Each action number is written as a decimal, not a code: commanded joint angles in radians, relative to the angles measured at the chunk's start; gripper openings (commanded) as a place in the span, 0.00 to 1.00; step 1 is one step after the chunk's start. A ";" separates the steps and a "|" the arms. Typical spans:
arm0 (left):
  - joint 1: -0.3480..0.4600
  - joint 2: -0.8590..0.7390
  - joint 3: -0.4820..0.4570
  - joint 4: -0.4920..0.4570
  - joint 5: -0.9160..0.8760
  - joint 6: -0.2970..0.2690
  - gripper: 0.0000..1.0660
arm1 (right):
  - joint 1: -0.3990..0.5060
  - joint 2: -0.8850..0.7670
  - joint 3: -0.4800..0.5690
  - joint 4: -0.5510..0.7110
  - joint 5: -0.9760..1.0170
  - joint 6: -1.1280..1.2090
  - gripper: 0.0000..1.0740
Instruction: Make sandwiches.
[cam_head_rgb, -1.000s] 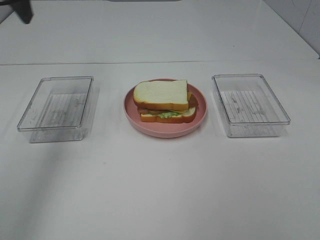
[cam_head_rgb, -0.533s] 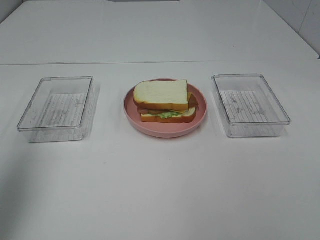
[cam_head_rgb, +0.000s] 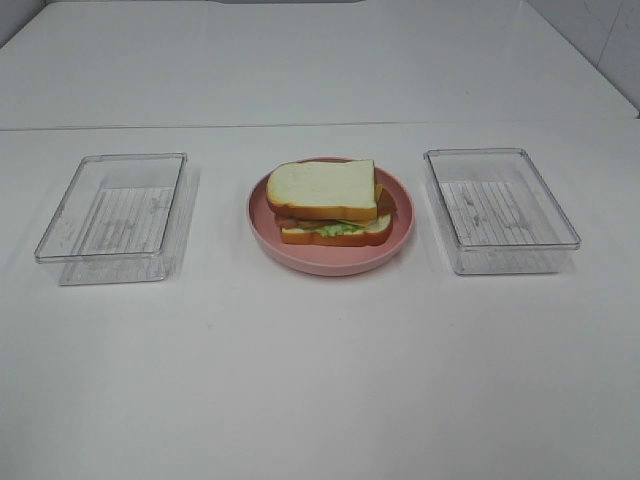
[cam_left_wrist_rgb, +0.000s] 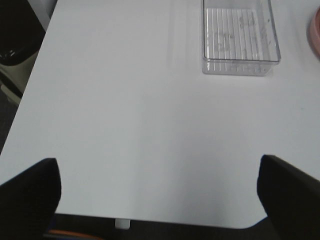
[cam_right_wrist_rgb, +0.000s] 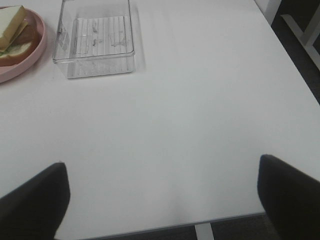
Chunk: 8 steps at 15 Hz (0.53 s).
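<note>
A stacked sandwich (cam_head_rgb: 325, 200) sits on the pink plate (cam_head_rgb: 330, 262) at the table's middle. Its top white bread slice (cam_head_rgb: 322, 187) lies a little askew over green lettuce (cam_head_rgb: 335, 229), a reddish-brown layer and the bottom slice. The right wrist view shows part of the sandwich (cam_right_wrist_rgb: 12, 30) on the plate (cam_right_wrist_rgb: 25, 67). Neither gripper shows in the exterior view. My left gripper (cam_left_wrist_rgb: 160, 200) is open and empty over bare table near its edge. My right gripper (cam_right_wrist_rgb: 162, 197) is open and empty too, far from the plate.
An empty clear tray (cam_head_rgb: 115, 215) stands left of the plate and another clear tray (cam_head_rgb: 500, 208) right of it. They also show in the left wrist view (cam_left_wrist_rgb: 240, 35) and the right wrist view (cam_right_wrist_rgb: 95, 37). The table edge lies close under both grippers.
A dark piece of the left arm at the exterior view's top left corner one second ago has gone out of view. The sandwich, plate and trays have not moved.
</note>
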<state>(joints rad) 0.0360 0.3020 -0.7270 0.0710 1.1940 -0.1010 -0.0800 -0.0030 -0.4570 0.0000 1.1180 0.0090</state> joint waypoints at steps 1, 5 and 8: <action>0.003 -0.181 0.065 -0.019 -0.068 0.022 0.96 | -0.006 -0.031 -0.005 0.000 -0.003 -0.009 0.92; 0.004 -0.313 0.126 -0.133 -0.138 0.115 0.96 | -0.006 -0.031 -0.005 0.000 -0.003 -0.009 0.92; 0.004 -0.313 0.194 -0.189 -0.132 0.148 0.96 | -0.006 -0.028 -0.005 0.000 -0.003 -0.009 0.92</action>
<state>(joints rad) 0.0360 -0.0050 -0.5280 -0.1040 1.0700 0.0410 -0.0800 -0.0030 -0.4570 0.0000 1.1190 0.0090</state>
